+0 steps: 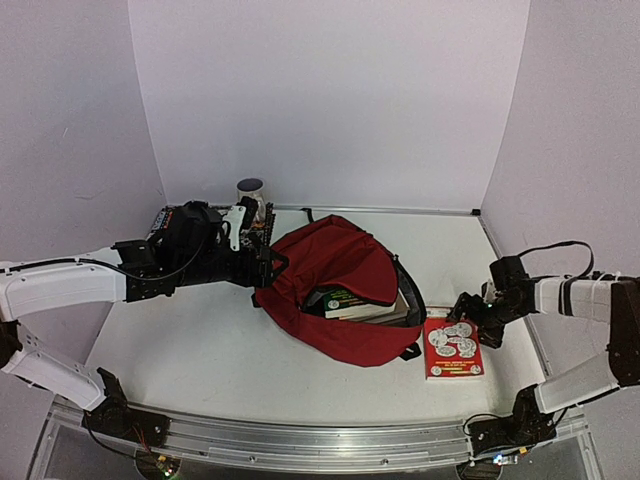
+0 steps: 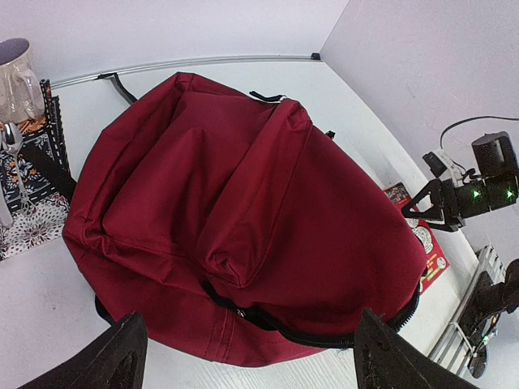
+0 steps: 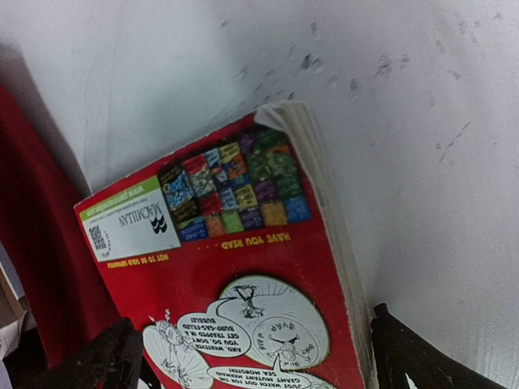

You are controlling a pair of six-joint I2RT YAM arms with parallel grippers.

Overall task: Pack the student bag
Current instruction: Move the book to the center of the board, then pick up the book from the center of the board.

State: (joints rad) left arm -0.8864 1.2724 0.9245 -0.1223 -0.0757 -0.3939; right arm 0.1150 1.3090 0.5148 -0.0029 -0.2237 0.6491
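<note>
Books (image 1: pixel 352 302): mostly buried under the bag (image 1: pixel 335 262) flap; number and titles too small to tell.
Red book (image 3: pixel 243 308): lower part cut off by the bottom edge of the right wrist view; small cover print blurred.
Bag, right wrist view: only a blurred red strip at the left edge.
Left tool (image 2: pixel 259 356): just two dark fingertips, well apart, clipped by the bottom edge; in the top view hidden behind its own wrist.
Right tool (image 3: pixel 263 358): two dark tips at the bottom corners, either side of the red book; rest out of frame.
Mug (image 2: pixel 15 77): sliced by the left edge; base behind the left arm (image 1: pixel 60 285) in the top view.
Patterned thing (image 2: pixel 28 219): cut off at left; kind unclear.
</note>
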